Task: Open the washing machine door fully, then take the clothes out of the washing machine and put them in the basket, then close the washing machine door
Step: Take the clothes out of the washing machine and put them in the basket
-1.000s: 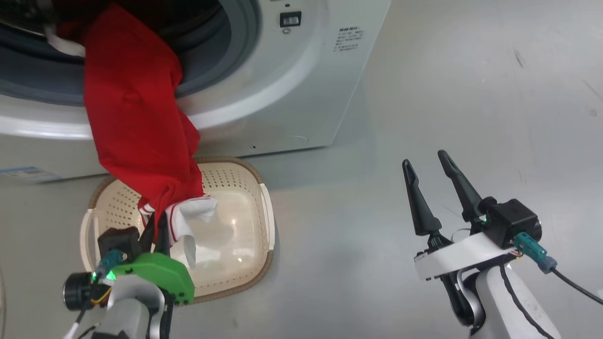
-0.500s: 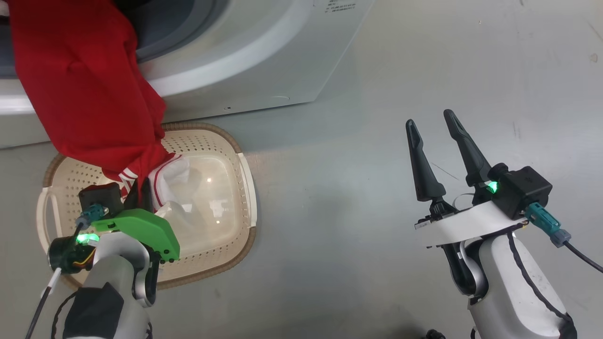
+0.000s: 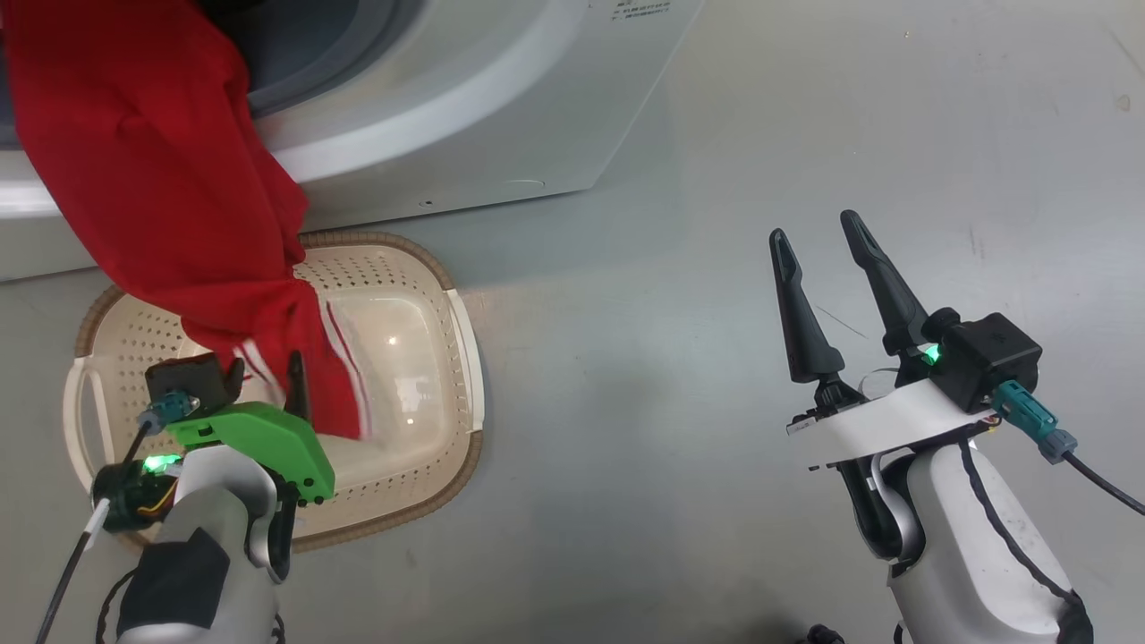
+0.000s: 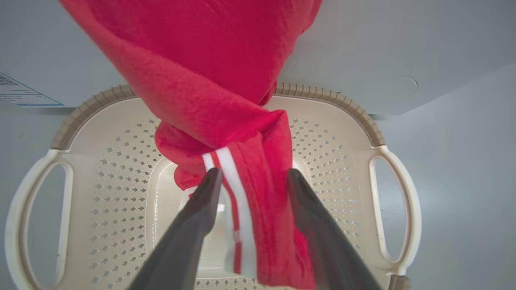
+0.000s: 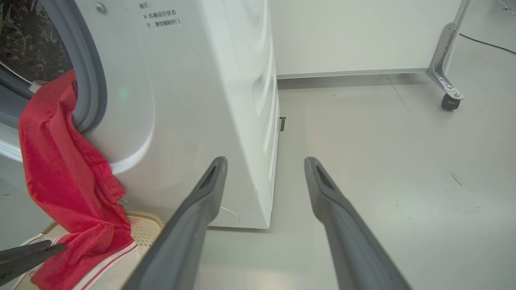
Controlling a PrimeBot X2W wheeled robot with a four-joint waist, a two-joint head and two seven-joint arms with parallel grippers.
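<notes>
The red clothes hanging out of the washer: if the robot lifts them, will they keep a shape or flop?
Probably very floppy: the clothes drape over the lip of the washing machine and twist ropelike above the basket. Likely light, hanging in thin folds. They may drag, since one end lies in the opening.

The head view looks steeply down at the floor before the washing machine. The left wrist view sits close over the basket, facing the machine's foot. The right wrist view, low and farther off, shares that basket's corner.
</notes>
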